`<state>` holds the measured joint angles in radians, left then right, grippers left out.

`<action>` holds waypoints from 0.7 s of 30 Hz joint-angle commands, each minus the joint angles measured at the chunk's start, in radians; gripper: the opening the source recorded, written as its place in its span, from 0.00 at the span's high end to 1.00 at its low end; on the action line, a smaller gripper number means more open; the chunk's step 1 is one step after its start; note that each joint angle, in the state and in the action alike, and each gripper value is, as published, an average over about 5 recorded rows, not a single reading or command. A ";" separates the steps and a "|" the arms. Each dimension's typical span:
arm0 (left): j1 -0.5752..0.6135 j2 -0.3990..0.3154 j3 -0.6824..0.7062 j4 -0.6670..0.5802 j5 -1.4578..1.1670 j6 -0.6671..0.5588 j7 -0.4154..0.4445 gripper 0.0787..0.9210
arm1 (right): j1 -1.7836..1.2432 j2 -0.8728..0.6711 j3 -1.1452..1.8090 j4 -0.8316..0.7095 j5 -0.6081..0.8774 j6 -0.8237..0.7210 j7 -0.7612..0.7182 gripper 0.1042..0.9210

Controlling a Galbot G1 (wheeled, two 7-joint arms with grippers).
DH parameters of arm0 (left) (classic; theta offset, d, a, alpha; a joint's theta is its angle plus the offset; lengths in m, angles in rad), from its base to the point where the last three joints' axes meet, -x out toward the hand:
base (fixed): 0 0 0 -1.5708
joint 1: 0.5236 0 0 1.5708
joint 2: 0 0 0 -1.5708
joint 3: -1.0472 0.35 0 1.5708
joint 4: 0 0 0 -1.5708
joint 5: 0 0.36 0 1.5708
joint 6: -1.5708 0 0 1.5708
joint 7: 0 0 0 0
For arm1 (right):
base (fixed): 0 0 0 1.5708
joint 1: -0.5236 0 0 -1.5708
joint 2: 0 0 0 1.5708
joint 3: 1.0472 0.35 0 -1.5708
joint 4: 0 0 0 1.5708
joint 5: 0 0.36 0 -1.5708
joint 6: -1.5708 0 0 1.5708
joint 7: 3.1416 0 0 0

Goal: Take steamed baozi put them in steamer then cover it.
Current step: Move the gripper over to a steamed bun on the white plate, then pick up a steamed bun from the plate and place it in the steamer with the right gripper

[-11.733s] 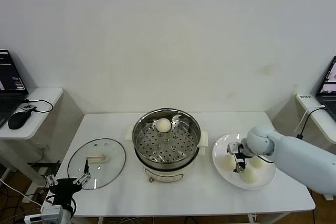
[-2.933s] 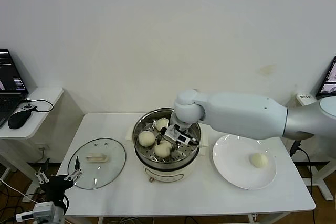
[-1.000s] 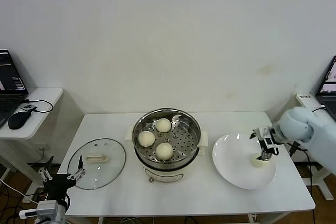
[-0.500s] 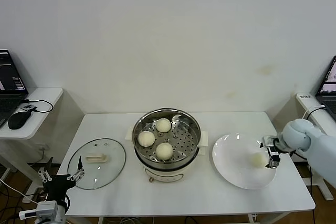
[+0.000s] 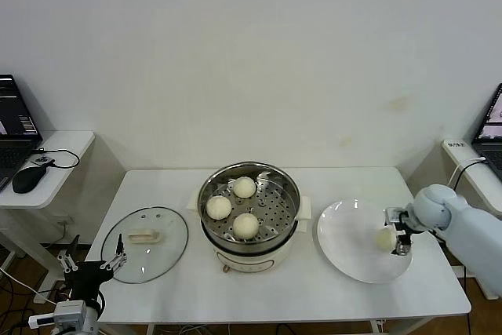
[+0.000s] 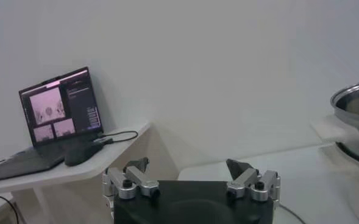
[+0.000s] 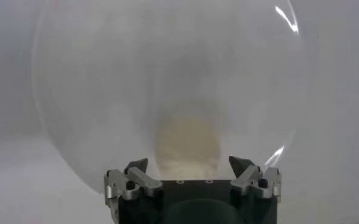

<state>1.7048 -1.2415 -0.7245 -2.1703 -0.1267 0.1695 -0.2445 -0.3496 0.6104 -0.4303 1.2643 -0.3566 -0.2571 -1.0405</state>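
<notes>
Steamer (image 5: 249, 211) at table centre holds three steamed baozi (image 5: 245, 226) on its perforated tray; you will find the fourth baozi (image 5: 384, 238) on the white plate (image 5: 345, 253) to the right. Note the right gripper (image 5: 398, 233) at this bun, its jaws spread on either side of it, not clamped. The cover (image 5: 145, 244) lies flat left of the steamer. The left gripper (image 6: 191, 176) hangs parked above the table's front left corner, jaws spread wide
</notes>
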 commanded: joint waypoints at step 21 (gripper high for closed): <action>-0.007 -0.001 0.006 0.006 0.005 0.000 0.003 0.12 | 0.223 -0.108 -0.151 0.140 0.132 -0.042 -0.033 0.34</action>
<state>1.6994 -1.2430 -0.7204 -2.1660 -0.1227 0.1686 -0.2424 -0.2788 0.5707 -0.4703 1.3124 -0.3061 -0.2784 -1.0617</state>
